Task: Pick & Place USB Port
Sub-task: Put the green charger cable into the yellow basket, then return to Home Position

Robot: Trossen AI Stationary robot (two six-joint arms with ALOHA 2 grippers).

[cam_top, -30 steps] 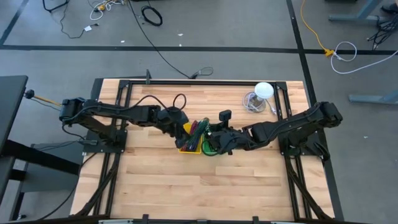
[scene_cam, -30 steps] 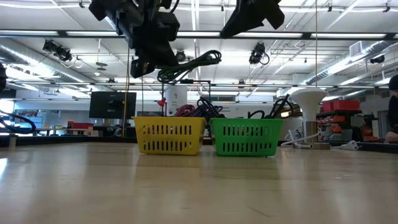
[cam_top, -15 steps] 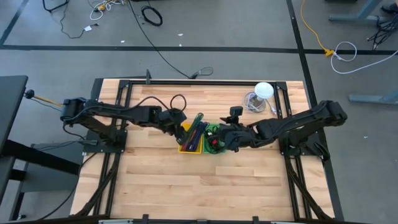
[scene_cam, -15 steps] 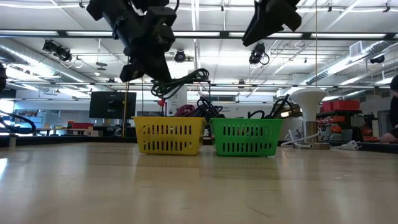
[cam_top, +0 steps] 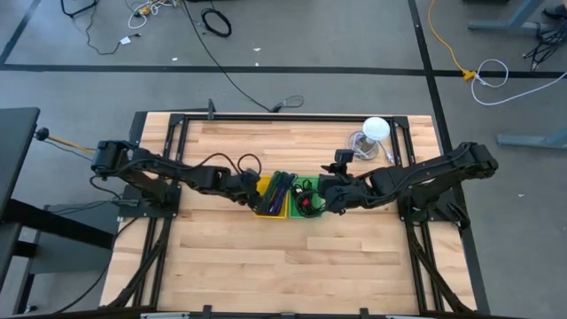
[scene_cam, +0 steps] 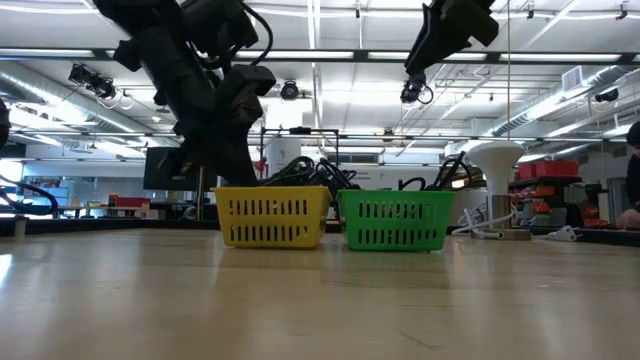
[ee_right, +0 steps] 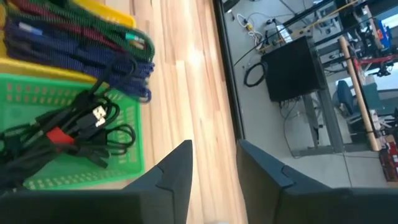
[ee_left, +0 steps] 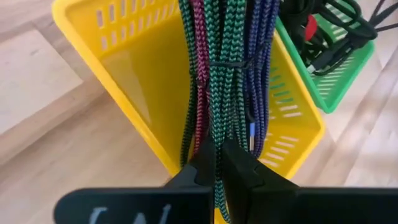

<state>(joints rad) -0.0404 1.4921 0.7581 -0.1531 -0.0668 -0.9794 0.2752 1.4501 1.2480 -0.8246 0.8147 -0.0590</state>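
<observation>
My left gripper (ee_left: 217, 158) sits at the yellow basket's (cam_top: 268, 211) left side and is shut on a bundle of green braided cable. The bundle lies lengthwise in the yellow basket (ee_left: 118, 56) and sticks out above its rim (scene_cam: 290, 172). My right gripper (ee_right: 214, 155) is open and holds nothing. It hovers high at the right side of the green basket (cam_top: 304, 213). Black USB cables with a red tie (ee_right: 65, 134) lie in the green basket (ee_right: 68, 180). My left gripper pinches the green-and-black braided cable (ee_left: 219, 140) of the bundle between its two fingers. It comes slanting down from the table's left, and the cable runs straight on from the fingertips. The rest of the bundle rests in the yellow basket; a thin black tie (ee_left: 227, 63) binds it.
The two baskets stand side by side at mid-table (scene_cam: 395, 220). A white lamp-like object (cam_top: 376, 128) and a small round thing (cam_top: 359, 144) stand at the far right. Bare wooden table (cam_top: 283, 266) lies on the near side.
My left gripper has gone down and slightly toward the table's left, still shut, lowering the cable bundle from above the baskets into the yellow basket. My right gripper has drawn back toward the table's right edge, away from above the baskets.
</observation>
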